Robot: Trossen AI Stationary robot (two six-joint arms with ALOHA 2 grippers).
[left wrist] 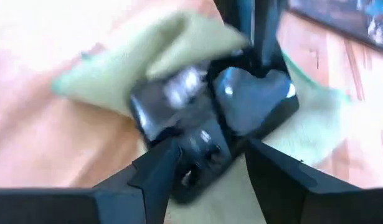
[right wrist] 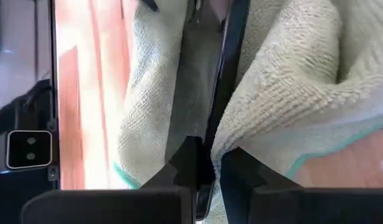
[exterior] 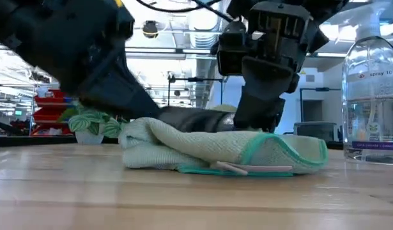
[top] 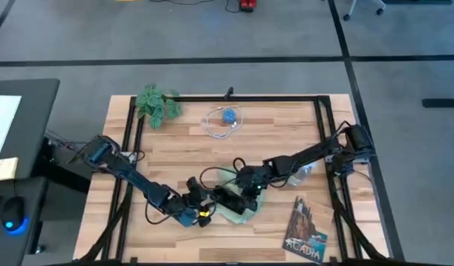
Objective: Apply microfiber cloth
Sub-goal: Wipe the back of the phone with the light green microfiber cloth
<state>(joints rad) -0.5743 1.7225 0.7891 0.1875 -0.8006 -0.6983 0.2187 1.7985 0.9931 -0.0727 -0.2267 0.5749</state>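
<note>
The table [top: 286, 129] carries the cloth [top: 241, 210] at lower centre of the high view, bunched around the phone [left wrist: 241, 106]. The right gripper [right wrist: 207, 168] has its jaws clenched on the phone's edge. The left gripper [left wrist: 207, 165] has its jaws released just beside the phone. Keep the phone steady and rub the cloth over the glass.

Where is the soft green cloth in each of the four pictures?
High view: the pale sage-green microfiber cloth lies near the table's front edge, under both arms.
Low view: a bunched heap at centre.
Left wrist view: spread behind the black phone.
Right wrist view: folds fill the picture.
Shared landmark: the phone lying against it.
</note>
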